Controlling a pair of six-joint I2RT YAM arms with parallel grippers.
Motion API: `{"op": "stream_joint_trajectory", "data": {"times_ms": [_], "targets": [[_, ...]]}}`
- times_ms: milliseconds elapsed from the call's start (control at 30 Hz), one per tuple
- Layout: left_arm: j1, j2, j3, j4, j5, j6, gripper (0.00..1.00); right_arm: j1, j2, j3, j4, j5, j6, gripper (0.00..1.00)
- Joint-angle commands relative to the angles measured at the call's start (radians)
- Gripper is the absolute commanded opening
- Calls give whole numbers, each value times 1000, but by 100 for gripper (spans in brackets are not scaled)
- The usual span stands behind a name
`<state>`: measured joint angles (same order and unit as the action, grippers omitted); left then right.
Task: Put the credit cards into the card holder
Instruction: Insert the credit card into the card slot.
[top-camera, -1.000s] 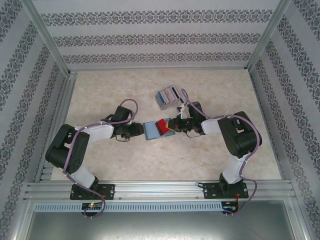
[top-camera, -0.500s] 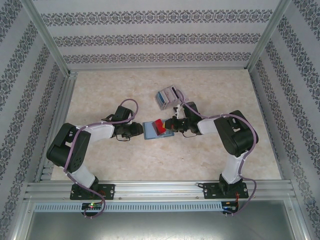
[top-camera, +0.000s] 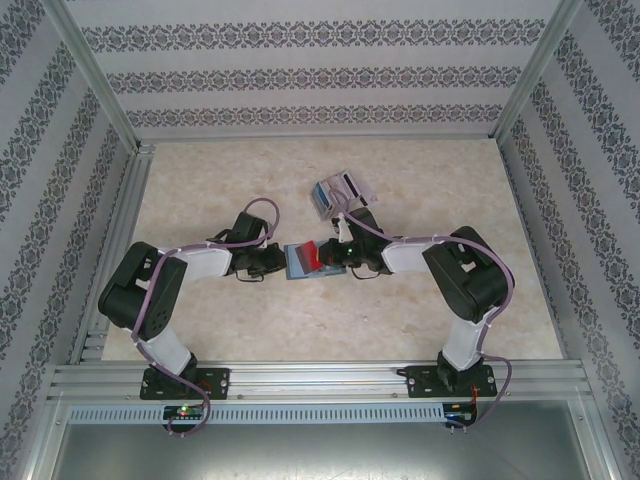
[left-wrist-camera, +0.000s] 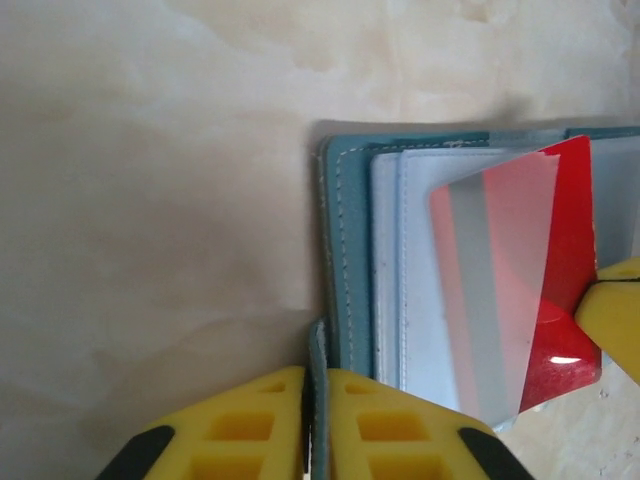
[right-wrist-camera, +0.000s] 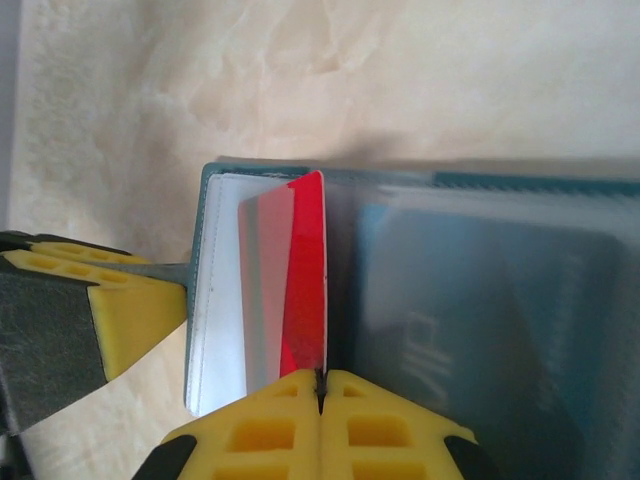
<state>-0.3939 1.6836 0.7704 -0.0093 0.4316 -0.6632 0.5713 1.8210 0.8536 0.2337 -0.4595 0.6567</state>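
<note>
At the near edge of the table (top-camera: 200, 320) the two arm bases sit bolted side by side, and both arms fold inward so that their tips meet around mid-table. Just left of centre, the left pincer (top-camera: 281, 262) is closed on the card holder (top-camera: 298, 266) – in the left wrist view its yellow fingers (left-wrist-camera: 250, 430) press together on a thin teal flap at the case's near-left edge, with no gap beyond the flap itself. The holder lies open and flat on the table, teal cover at the left and pale, clear sleeves fanned toward the right. Just right of it, the right pincer (top-camera: 336, 258) is pinched fully together on a red card (top-camera: 318, 251); the right wrist view shows its fingers (right-wrist-camera: 250, 430) clamping the card's near edge, the card tilted up out of the sleeves. Part of the red face sits under a translucent sleeve, which dulls it to pink and grey. To the right of the card in that view, another clear sleeve covers a darker grey-blue face with faint lettering I cannot read. Farther back and slightly right – well apart from the holder – the credit cards (top-camera: 338, 189) stand in a small tiered rack on the marbled table, beside the right arm's cable.
</note>
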Motion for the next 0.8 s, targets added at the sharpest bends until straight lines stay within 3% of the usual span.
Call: {"op": "stream_joint_trajectory", "data": {"times_ms": [0, 300, 433, 533, 633, 767], "targets": [[-24, 16, -1, 55, 47, -7, 11, 51, -38, 53, -160, 127, -92, 0], [-37, 3, -3, 60, 40, -18, 7, 115, 33, 136, -212, 120, -88, 1], [-36, -7, -6, 55, 37, -18, 6, 113, 51, 130, -215, 91, -82, 6], [-36, -18, -1, 42, 34, -13, 6, 101, 33, 122, -236, 79, -97, 16], [-37, -37, 6, 9, 13, 4, 5, 69, -37, 91, -256, 84, -108, 31], [-37, -48, 19, -19, -4, 19, 5, -3, -154, 57, -314, 103, -138, 41]]}}
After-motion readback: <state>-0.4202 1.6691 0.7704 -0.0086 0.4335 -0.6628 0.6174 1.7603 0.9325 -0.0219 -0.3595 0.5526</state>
